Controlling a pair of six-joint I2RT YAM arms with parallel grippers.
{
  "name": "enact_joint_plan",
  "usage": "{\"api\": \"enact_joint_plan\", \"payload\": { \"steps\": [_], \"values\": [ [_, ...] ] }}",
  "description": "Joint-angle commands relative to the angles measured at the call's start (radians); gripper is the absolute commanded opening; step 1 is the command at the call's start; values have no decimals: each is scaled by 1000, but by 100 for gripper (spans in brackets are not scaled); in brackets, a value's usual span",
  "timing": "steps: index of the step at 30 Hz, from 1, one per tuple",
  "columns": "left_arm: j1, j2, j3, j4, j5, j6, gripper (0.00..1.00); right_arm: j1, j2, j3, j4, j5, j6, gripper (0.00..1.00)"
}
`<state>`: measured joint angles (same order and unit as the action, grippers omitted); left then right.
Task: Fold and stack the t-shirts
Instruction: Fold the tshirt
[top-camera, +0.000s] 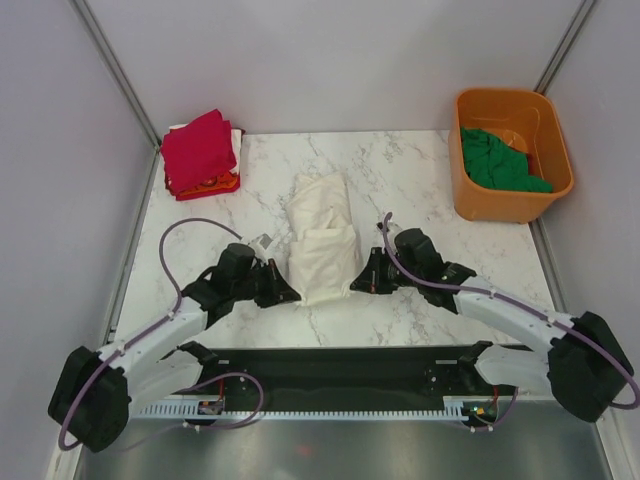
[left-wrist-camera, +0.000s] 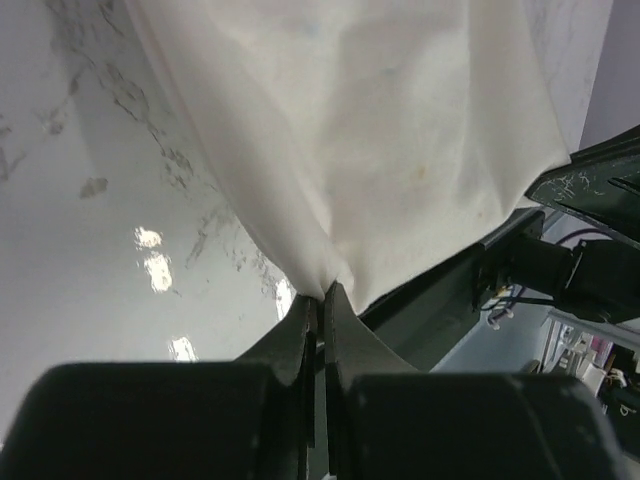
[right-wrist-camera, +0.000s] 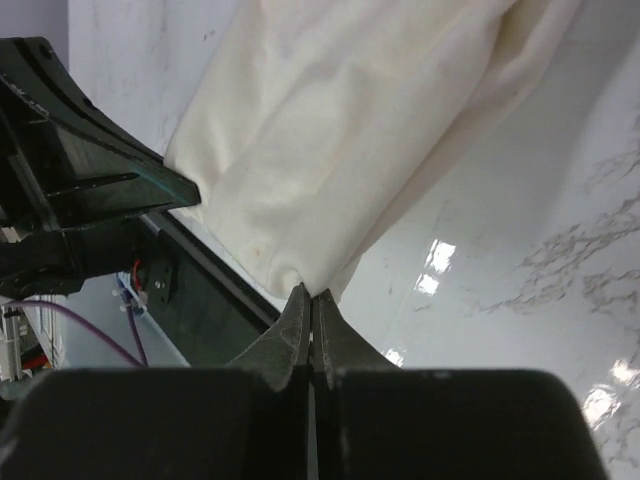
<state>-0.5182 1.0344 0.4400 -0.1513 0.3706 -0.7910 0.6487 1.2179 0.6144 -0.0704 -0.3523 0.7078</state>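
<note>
Spanning left claw (top-camera: 293, 295), right claw (top-camera: 355, 283): t-shirt (top-camera: 322, 235)

Shirt (top-camera: 322, 240) centre, folded stack (top-camera: 203, 155) back-left, tub (top-camera: 500, 205) back-right

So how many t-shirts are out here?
5: a cream-white shirt mid-table, a crimson shirt on a white shirt on an orange-red shirt at the back left, a dark green shirt in the orange tub. More may be hidden.

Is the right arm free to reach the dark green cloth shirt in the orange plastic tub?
Probably not yet: the right hand is shut on the cream-white cloth shirt and must release it first.
</note>
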Motion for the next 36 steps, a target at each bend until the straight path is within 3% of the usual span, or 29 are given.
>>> {"api": "enact_joint_plan", "payload": {
  "steps": [1,5,8,19,36],
  "values": [
    [-31,-124,8,-199,-24,-73,2,58,-122,-22,-104,61,64,0],
    [-36,-295,86,-355,-61,-76,2,94,-219,5,-167,101,91,0],
    [-36,-306,201,-456,-97,-50,2,94,-251,86,-235,168,65,0],
    [-34,19,552,-485,-180,96,2,65,-26,401,-331,288,-85,0],
    [64,487,922,-485,-252,251,2,-106,439,751,-327,202,-223,0]
  ]
}}
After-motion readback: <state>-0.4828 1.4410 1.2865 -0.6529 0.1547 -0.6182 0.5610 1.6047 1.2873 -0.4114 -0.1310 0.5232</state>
